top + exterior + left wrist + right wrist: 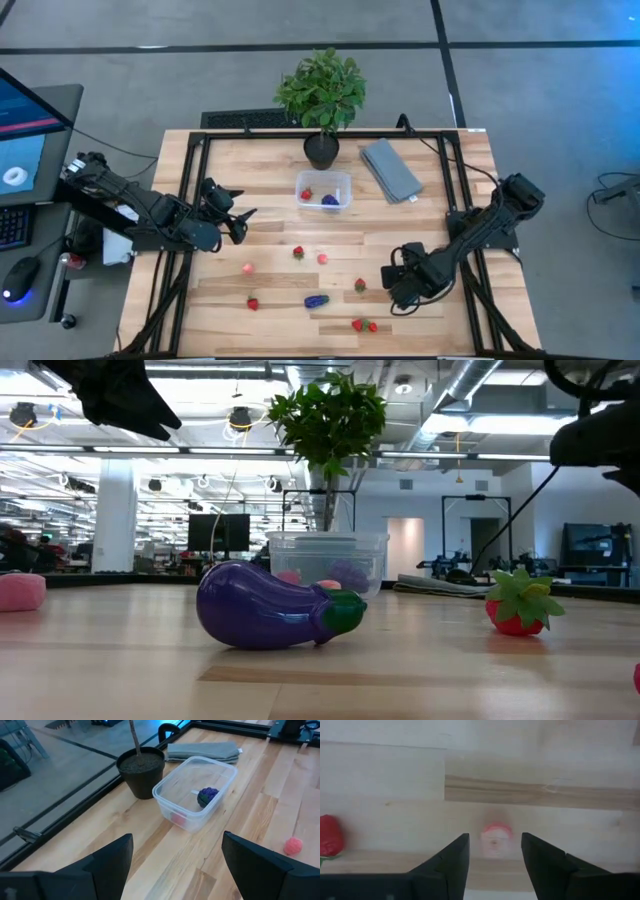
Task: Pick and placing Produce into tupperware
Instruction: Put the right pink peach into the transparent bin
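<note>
Your right gripper (495, 851) hangs over a small pink piece (496, 839), fingers apart either side of it, nothing held.
It looks light, smooth and apt to roll, so pinch its middle. The tub (324, 190) sits mid-desk beside the pot (321, 150); open desk (270, 300) lies between. The left gripper (236, 220) waits, fingers spread.

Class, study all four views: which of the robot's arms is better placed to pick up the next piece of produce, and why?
Probably the right. The right gripper hangs directly over a small pink piece, open fingers on either side of it. The left gripper hovers open near the tupperware, with no fruit between its fingers.
</note>
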